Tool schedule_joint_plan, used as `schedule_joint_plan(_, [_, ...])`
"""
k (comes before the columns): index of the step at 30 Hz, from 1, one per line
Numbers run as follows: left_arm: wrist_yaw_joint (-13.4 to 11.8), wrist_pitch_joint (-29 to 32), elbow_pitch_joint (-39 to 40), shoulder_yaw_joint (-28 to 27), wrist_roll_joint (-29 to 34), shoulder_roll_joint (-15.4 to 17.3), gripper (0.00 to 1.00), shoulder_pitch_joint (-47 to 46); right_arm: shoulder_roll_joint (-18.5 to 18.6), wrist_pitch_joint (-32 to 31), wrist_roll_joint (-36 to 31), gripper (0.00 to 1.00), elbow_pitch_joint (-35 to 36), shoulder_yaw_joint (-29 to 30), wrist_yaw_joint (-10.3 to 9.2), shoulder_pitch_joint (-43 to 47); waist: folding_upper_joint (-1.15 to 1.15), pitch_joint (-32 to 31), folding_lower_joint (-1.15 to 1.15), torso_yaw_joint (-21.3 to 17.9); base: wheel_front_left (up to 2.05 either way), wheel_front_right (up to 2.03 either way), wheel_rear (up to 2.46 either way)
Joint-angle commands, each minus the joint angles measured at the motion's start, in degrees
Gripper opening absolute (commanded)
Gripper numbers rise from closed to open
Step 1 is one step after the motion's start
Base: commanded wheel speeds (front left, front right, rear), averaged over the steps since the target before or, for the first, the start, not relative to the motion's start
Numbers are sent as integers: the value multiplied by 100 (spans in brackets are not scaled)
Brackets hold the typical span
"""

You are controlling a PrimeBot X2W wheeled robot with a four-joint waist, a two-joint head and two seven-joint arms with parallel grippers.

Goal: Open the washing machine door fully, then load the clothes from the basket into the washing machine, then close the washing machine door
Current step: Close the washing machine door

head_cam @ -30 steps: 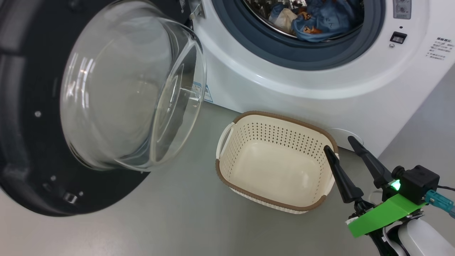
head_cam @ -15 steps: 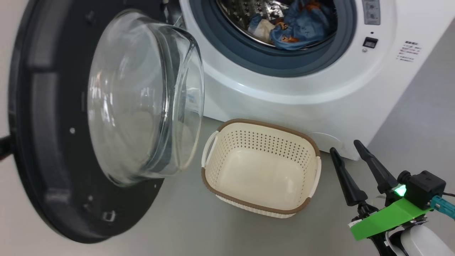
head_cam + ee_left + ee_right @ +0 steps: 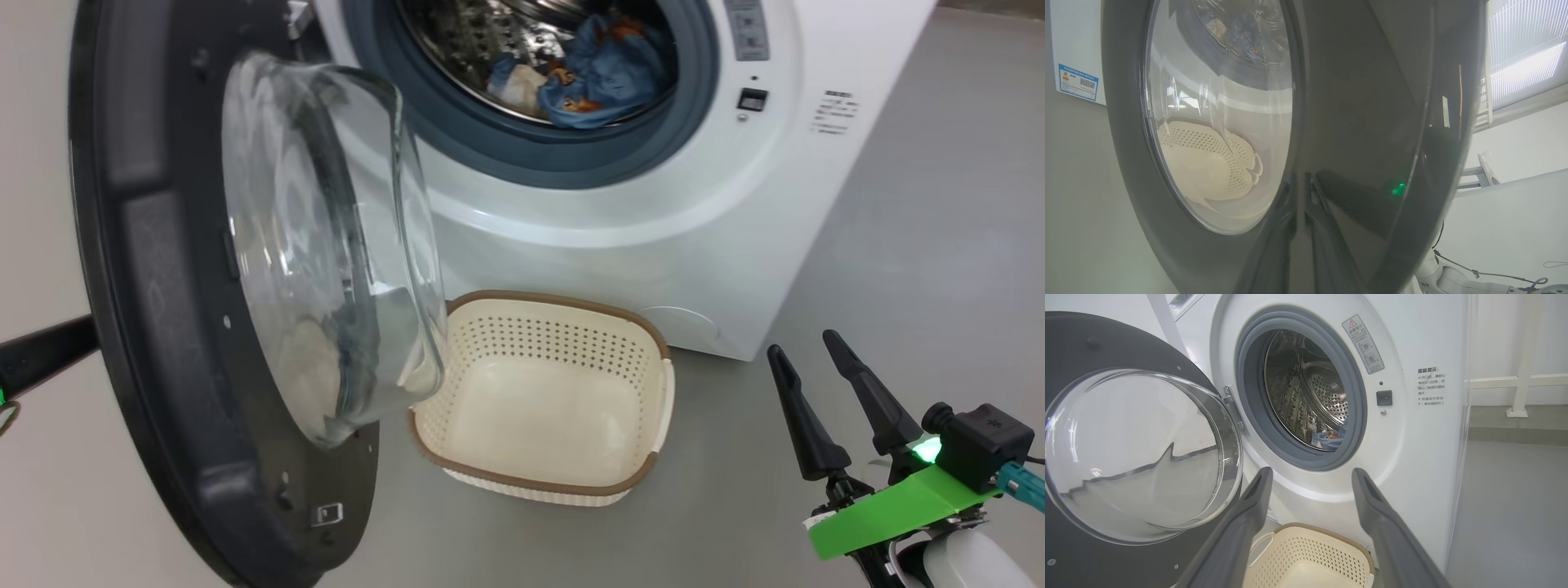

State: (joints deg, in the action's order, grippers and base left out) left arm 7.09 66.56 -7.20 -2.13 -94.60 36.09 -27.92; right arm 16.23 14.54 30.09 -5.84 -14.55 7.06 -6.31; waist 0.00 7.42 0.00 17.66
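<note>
**One door open, one bundle in the drum, one basket on the floor**

The door (image 3: 147,245) of the washing machine (image 3: 612,261) stands swung out on the hinge at the machine's left side. Its black rim is nearly edge-on in the head view, and its one clear glass bowl (image 3: 326,245) bulges toward the basket. The round opening is uncovered, ringed by one grey gasket (image 3: 506,155) with the steel drum (image 3: 457,41) behind it.

The clothes (image 3: 588,73) lie in the drum as one crumpled blue bundle with orange marks and a pale patch. How many garments it holds cannot be told.

One cream basket (image 3: 563,300) sits on the grey floor (image 3: 898,245) just in front of the machine, its bare bottom showing. One white handle (image 3: 669,392) shows on its right side. The glass bowl overlaps its left corner in the head view; whether they touch cannot be told.

The left end effector (image 3: 61,347) reaches in from the left against the door's outer face, its tip hidden by the rim. Its two fingers are pressed together, and in the left wrist view they lie close to the glossy rim.

The right end effector (image 3: 800,343) hangs right of the basket, well apart from it. Its two dark fingers are spread and hold nothing. One green tab (image 3: 890,510) and one green light (image 3: 927,449) sit at its wrist.

One blue label (image 3: 1077,81) is on the machine's front.
</note>
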Motion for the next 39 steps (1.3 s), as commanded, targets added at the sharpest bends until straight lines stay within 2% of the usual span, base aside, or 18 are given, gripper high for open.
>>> schedule_joint_plan(1, [40, 20, 229, -199, 10, 206, 0, -246, 21, 46, -68, 100, 156, -75, 43, 82, 0, -40, 0, -177, 0, 0, 0])
schedule_joint_plan(19, [40, -536, 354, 8, 582, -292, 0, -621, -184, 46, -89, 100, 200, 13, 43, 148, 0, -56, 0, -1214, 0, 0, 0])
schedule_joint_plan(32, [40, -937, 270, 88, 891, -375, 0, -751, -317, 46, -108, 100, 232, 66, 43, 145, 0, 27, 0, -1913, 0, 0, 0])
schedule_joint_plan(39, [40, -1048, 190, 61, 923, -326, 0, -805, -337, 46, -114, 100, 249, 107, 43, 155, 0, 63, 0, -2080, 0, 0, 0])
